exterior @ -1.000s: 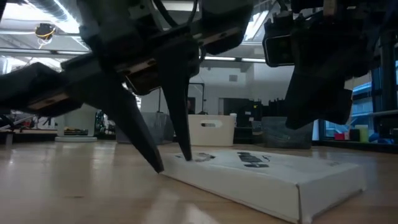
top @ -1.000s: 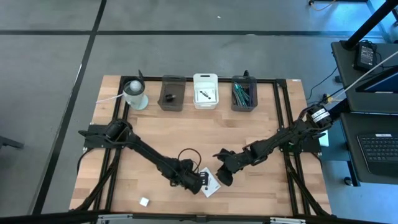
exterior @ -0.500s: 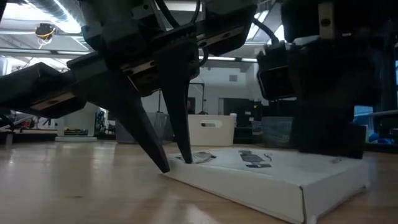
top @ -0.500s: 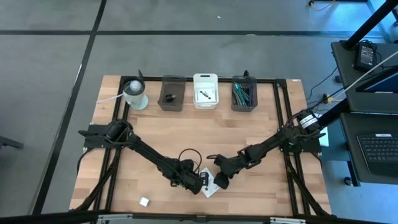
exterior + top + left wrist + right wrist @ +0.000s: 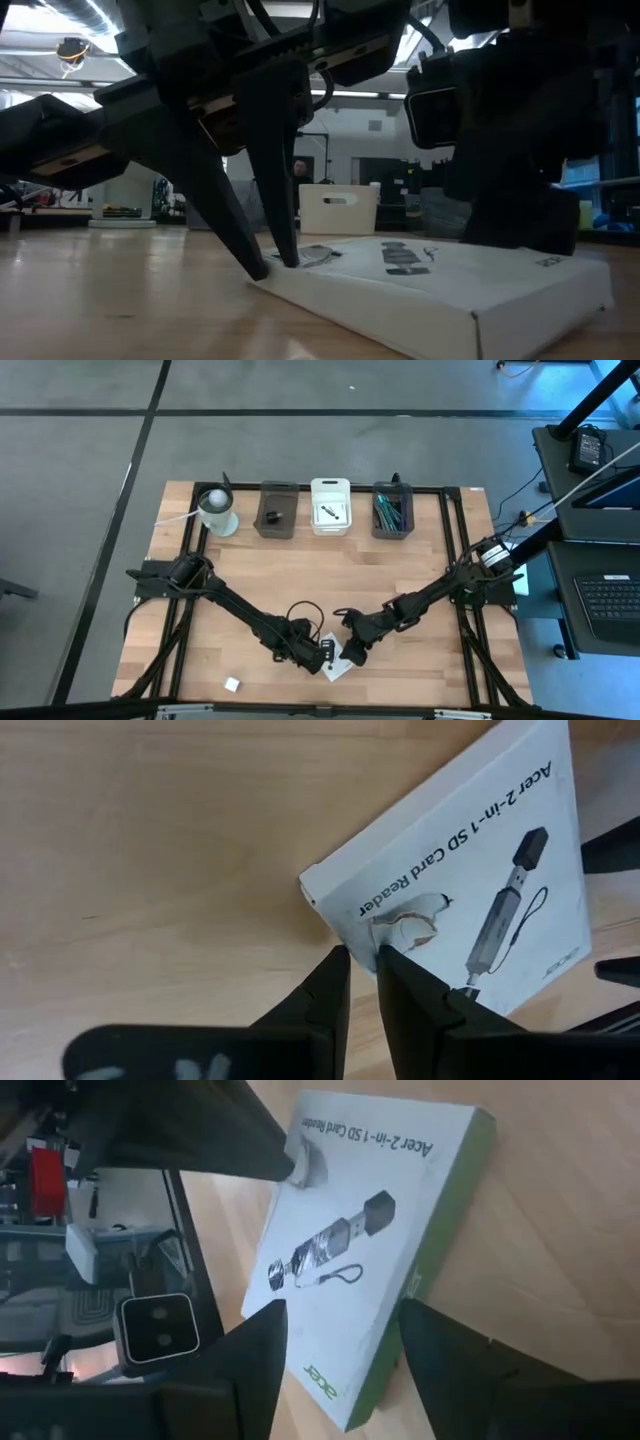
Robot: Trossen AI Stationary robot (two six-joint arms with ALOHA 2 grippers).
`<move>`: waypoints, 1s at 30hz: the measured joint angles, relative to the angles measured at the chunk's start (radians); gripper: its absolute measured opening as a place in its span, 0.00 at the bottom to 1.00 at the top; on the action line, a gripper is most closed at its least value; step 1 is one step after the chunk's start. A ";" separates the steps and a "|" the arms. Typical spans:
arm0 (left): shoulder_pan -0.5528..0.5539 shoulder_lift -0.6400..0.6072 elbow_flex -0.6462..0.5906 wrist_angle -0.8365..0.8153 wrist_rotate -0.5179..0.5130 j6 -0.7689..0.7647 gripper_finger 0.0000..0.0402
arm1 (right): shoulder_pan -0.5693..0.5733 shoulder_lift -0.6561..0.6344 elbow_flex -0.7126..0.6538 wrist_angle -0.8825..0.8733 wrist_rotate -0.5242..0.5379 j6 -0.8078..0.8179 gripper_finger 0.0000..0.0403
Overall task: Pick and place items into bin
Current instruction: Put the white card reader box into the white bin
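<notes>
A white square packet point(image 5: 338, 664) with black print lies flat on the table near its near edge, between my two grippers. My left gripper point(image 5: 324, 654) stands at the packet's left edge, its fingers almost together. My right gripper point(image 5: 352, 649) is open at the packet's right end; its fingers point(image 5: 270, 1340) stand wide apart at either side of that end, and I cannot tell whether they touch it. A tiny white cube point(image 5: 232, 684) rests on the table by the near edge. Another packet lies in the white bin point(image 5: 330, 507). My left gripper point(image 5: 362, 955) straddles the upper rim of the packet's left edge point(image 5: 350, 925), near a corner. One fingertip point(image 5: 290, 260) rests on the printed top face, the other point(image 5: 258, 270) stands on the table against the side wall. The fingers slant down from the table's left. The packet lies flat.
Along the far edge stand a white cup-like cylinder point(image 5: 217, 512), a dark bin point(image 5: 276, 510) with a small black piece, the white bin, and a dark bin point(image 5: 392, 510) with teal and grey ties. A black cable loop point(image 5: 303, 609) hangs by the left arm.
My right gripper has moved toward the table's left and down, over the packet's right end. The gap between my left fingertips has narrowed a little at the packet's edge. The packet has turned slightly on the table.
</notes>
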 joint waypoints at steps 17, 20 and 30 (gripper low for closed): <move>-0.006 0.002 -0.002 -0.003 -0.004 0.000 0.12 | 0.018 0.108 0.005 0.219 -0.083 0.087 0.44; -0.006 0.003 -0.002 0.003 -0.005 0.000 0.12 | 0.019 0.109 0.013 0.217 -0.101 0.059 0.42; -0.013 0.005 -0.002 0.008 -0.023 -0.003 0.12 | 0.001 0.103 0.095 -0.084 -0.079 -0.025 0.40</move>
